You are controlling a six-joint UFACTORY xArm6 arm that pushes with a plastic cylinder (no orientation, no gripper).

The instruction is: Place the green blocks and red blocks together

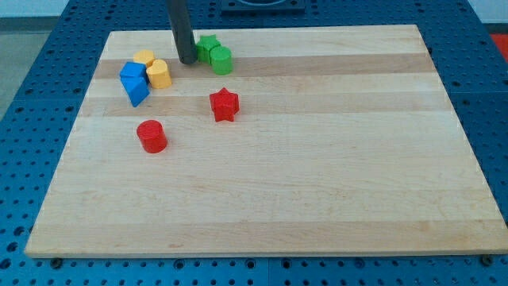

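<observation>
My tip (187, 60) rests on the board near the view's top left, just left of the two green blocks. A green star-like block (206, 47) and a green cylinder (222, 60) touch each other there. A red star block (225, 104) lies below them, apart. A red cylinder (151, 136) lies further down and to the view's left.
Two yellow blocks (144, 59) (159, 74) and two blue blocks (132, 74) (138, 90) cluster left of my tip. The wooden board (317, 175) sits on a blue perforated table (32, 95).
</observation>
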